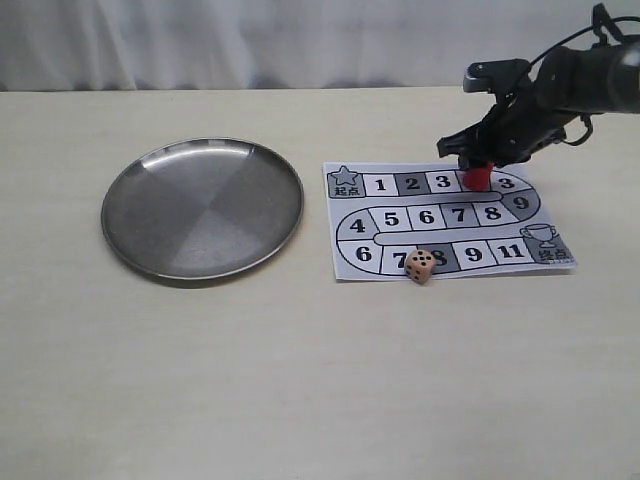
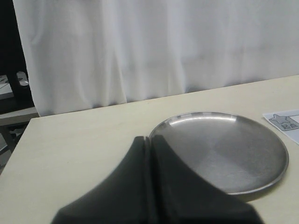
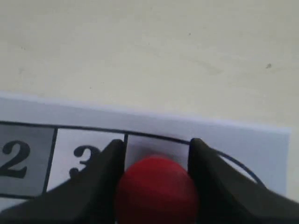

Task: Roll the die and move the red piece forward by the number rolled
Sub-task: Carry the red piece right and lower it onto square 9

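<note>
The red piece (image 1: 478, 177) stands on the game board (image 1: 345, 205), on the top-row square just past 3. My right gripper (image 1: 478, 165) reaches down over it from the right. In the right wrist view the red piece (image 3: 156, 189) fills the gap between the two black fingers, which press its sides, so the right gripper (image 3: 156, 144) is shut on it. The die (image 1: 421, 266) lies at the board's front edge, by squares 7 and 8, black pips showing. My left gripper (image 2: 149, 140) is shut and empty, hanging short of the plate's edge.
A round steel plate (image 1: 115, 190) lies left of the board with nothing in it; the left wrist view shows the plate (image 2: 224, 149) and the board's star corner (image 2: 285, 122). A white curtain hangs behind the table.
</note>
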Available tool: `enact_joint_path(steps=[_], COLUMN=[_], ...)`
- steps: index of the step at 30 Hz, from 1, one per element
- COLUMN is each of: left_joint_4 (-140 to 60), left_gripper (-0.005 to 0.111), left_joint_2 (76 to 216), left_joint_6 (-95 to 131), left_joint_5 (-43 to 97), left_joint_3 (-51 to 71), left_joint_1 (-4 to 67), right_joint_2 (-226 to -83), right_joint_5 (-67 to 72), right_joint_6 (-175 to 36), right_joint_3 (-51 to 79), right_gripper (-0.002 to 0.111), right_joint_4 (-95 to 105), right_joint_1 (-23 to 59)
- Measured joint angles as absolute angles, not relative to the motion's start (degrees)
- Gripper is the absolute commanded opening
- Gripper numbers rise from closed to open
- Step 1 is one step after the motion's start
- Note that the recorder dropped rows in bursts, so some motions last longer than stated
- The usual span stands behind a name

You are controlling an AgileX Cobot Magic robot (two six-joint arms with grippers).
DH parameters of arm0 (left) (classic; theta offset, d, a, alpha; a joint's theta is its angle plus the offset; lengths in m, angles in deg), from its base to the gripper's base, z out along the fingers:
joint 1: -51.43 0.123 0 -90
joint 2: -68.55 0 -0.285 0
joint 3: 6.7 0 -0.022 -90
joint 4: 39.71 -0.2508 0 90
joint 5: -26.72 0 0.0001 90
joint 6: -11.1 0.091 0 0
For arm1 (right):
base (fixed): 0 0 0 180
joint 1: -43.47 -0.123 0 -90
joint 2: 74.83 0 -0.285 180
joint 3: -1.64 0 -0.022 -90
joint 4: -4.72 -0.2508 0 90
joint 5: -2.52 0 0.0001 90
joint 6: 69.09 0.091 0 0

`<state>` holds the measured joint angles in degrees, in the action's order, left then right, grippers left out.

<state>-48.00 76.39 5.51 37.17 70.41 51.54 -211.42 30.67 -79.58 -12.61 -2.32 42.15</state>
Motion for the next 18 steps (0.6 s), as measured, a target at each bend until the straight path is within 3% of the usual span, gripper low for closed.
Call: enact_joint_path(steps=[8, 18], left_joint_4=[-48.0, -48.0], left_gripper=[0.0, 0.0], left_joint_2=[76.39, 76.39], left_joint_6=[5.51, 5.51], left_joint_5=[37.17, 37.17], left_joint_3=[70.41, 70.41], left_joint_1=[51.54, 51.54], right_joint_2=[-200.23, -208.93], right_joint_5=[32.72, 30.18], right_joint_6=[-79.7, -79.7], right_joint_3=[-12.22, -9.6], right_gripper=[0.004, 0.004], right_joint_4=[0.33, 0.5], right_joint_1=[42.82, 46.57])
